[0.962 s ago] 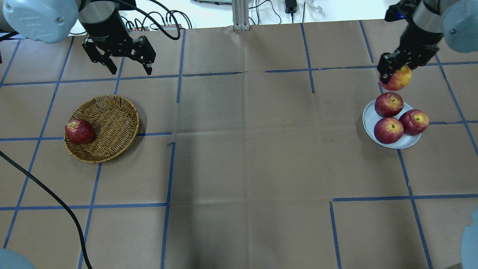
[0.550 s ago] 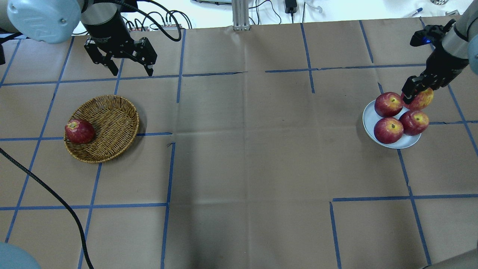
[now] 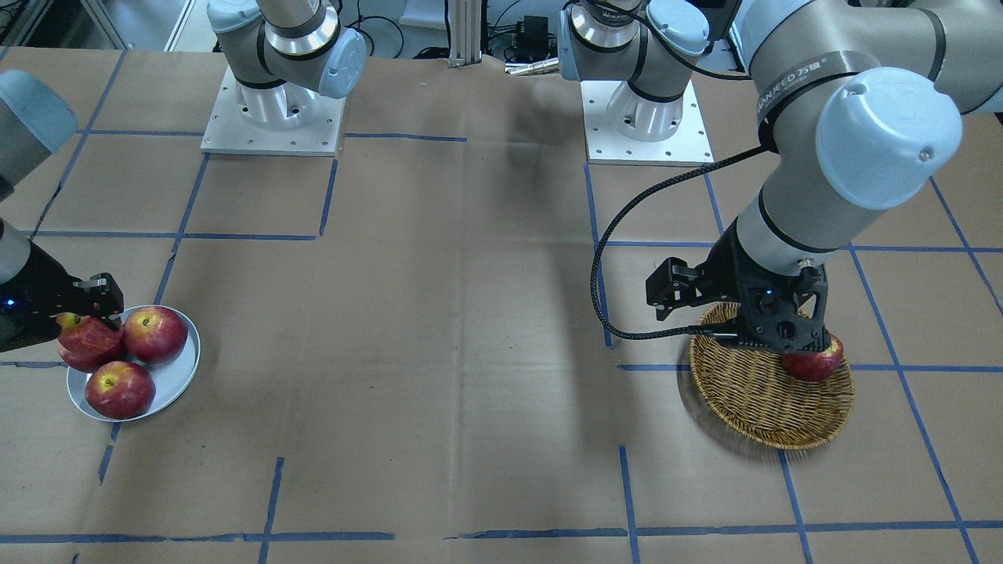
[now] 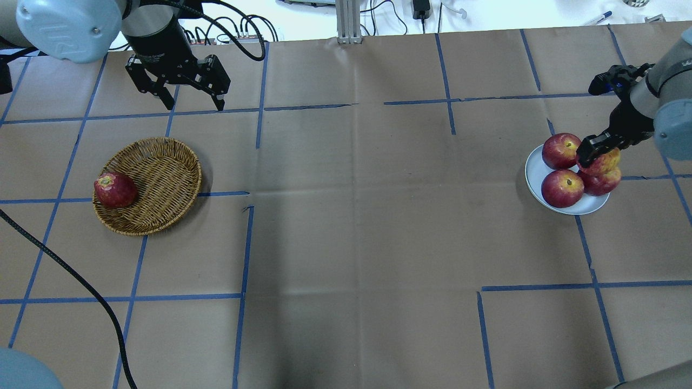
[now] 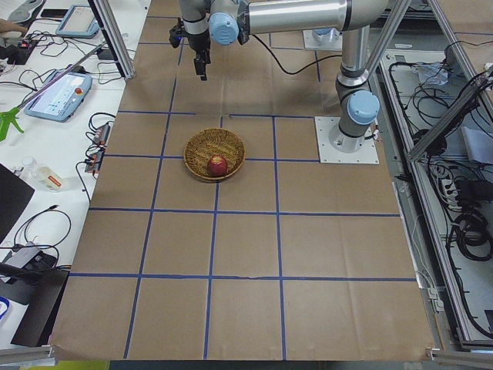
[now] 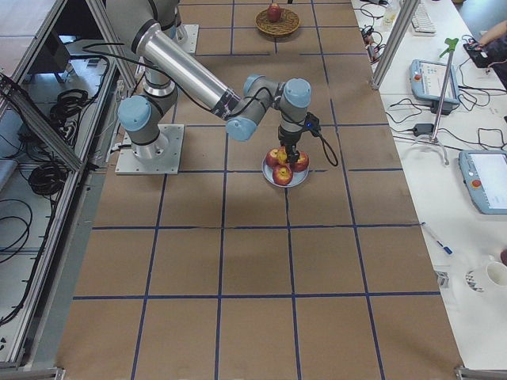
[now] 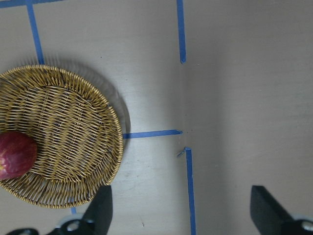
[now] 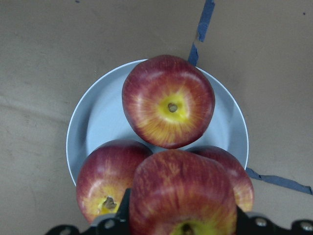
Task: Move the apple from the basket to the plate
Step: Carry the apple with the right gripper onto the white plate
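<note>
My right gripper point(image 4: 594, 153) is shut on the pale pinkish-red apple point(image 4: 605, 161) and holds it low over the grey-blue plate point(image 4: 534, 174), resting on or just above a darker apple at the plate's right side. In the right wrist view the apple point(image 8: 181, 196) fills the gap between the fingers, above the plate point(image 8: 98, 117). The wicker basket point(image 4: 157, 183) lies at the left. My left gripper point(image 4: 189, 97) is open and empty, raised beyond the basket's far side; its view shows the basket point(image 7: 63, 127) below.
Three deep-red apples lie on the plate point(image 4: 561, 150) point(image 4: 562, 188) point(image 4: 597, 183). One dark red apple point(image 4: 114, 190) sits at the basket's left rim. A black cable point(image 4: 70, 275) crosses the near left. Blue tape lines grid the brown table.
My right gripper carried the pale apple from behind the plate, right and down, onto the plate's right side over the darker apples. The left gripper barely moved.
</note>
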Action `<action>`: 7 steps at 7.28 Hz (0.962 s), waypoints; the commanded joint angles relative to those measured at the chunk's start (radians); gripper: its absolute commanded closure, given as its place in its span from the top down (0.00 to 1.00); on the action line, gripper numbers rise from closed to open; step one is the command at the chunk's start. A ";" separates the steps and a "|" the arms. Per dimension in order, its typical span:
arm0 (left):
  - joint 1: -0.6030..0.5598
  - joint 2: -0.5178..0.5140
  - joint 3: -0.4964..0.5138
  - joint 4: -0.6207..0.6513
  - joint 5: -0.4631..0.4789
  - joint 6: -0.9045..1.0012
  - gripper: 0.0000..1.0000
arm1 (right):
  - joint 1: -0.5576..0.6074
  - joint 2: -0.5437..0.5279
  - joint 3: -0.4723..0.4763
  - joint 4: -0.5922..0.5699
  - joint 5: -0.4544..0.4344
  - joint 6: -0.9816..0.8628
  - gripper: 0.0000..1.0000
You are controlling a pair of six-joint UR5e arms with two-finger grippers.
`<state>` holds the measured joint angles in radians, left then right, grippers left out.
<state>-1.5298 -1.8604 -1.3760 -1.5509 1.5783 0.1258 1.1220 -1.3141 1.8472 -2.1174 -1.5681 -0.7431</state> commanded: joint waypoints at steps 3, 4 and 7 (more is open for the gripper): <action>-0.001 -0.003 0.002 0.002 -0.004 0.000 0.99 | 0.002 0.001 0.007 -0.006 0.000 0.007 0.53; -0.003 -0.003 0.003 0.000 -0.004 0.000 0.99 | 0.004 0.001 0.007 -0.006 0.000 0.008 0.53; -0.003 -0.005 0.003 0.000 -0.007 0.000 0.99 | 0.004 0.001 0.007 0.001 -0.001 0.008 1.00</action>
<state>-1.5324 -1.8647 -1.3730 -1.5504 1.5716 0.1258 1.1258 -1.3126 1.8545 -2.1197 -1.5671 -0.7354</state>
